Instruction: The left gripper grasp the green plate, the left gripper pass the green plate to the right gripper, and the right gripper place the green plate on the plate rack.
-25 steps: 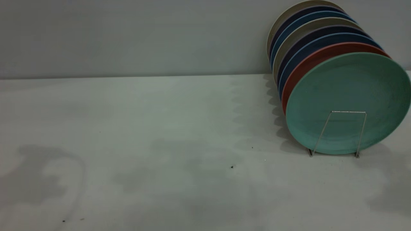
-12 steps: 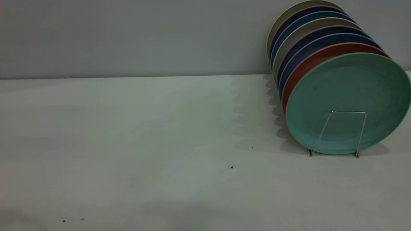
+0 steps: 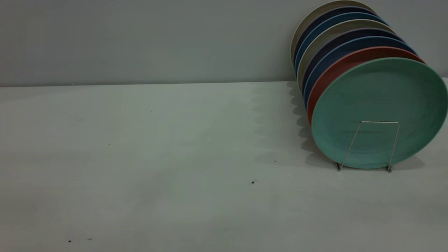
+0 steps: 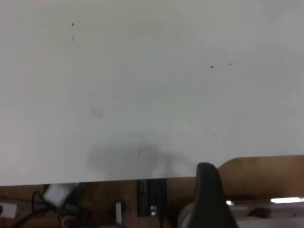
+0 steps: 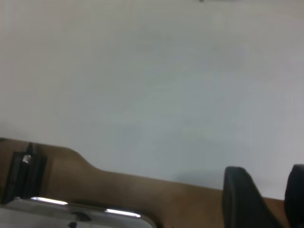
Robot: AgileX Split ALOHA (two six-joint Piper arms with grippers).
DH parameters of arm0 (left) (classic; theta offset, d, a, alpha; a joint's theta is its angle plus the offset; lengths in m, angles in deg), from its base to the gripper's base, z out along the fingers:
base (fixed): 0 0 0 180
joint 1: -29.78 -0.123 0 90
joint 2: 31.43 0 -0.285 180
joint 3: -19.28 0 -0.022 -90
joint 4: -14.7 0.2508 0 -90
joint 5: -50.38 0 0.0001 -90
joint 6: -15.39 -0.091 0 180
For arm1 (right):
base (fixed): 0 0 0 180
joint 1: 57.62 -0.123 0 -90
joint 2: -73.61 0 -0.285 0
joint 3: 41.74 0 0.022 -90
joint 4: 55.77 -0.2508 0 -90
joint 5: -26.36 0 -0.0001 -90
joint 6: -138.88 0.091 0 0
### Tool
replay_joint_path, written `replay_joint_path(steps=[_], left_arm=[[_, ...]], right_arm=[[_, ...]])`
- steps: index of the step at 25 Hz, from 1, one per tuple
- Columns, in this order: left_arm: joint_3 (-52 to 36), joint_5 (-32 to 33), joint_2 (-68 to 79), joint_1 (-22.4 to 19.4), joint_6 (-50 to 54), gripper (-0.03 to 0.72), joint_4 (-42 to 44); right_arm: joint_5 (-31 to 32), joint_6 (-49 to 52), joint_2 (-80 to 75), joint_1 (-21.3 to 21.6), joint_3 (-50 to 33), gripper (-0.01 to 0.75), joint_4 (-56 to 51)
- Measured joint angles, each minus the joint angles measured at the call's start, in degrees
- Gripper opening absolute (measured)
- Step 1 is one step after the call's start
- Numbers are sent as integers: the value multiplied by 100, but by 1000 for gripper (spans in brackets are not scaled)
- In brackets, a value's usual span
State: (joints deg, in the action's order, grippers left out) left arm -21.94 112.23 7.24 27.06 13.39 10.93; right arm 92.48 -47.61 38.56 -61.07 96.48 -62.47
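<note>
Upright, green plate (image 3: pixel 379 105) frontmost in plate rack (image 3: pixel 367 145).

Exterior low, level, wrists over table (image 3: pixel 175 157)

right gripper (image 5: pixel 266 199) seemingly parted, left gripper (image 4: pixel 211 199) raised

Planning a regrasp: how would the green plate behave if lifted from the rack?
The green plate looks like stiff, thin matte plastic, so probably light and not fragile. Standing on edge behind the plate rack loop, it could roll or tip once freed.
</note>
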Motion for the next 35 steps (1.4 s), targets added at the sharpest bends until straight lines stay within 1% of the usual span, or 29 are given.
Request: replay_joint_path(steps=[7, 13, 17, 24, 35], left_arm=[[-638, 138, -1284, 0, -24, 516, 11], [-683, 125, -1799, 0, -267, 516, 5], [-708, 126, -1836, 28, -281, 516, -94], [-808, 191, -1836, 245, -283, 516, -58], [-810, 191, -1836, 244, -282, 516, -28]], right_arm=[[-105, -550, 1181, 0, -620, 241, 126], [-113, -594, 2103, 0, -796, 241, 228], [-113, -594, 2175, 0, -796, 241, 228], [-113, -588, 2175, 0, -796, 241, 233], [-113, -585, 2175, 0, -796, 241, 234]])
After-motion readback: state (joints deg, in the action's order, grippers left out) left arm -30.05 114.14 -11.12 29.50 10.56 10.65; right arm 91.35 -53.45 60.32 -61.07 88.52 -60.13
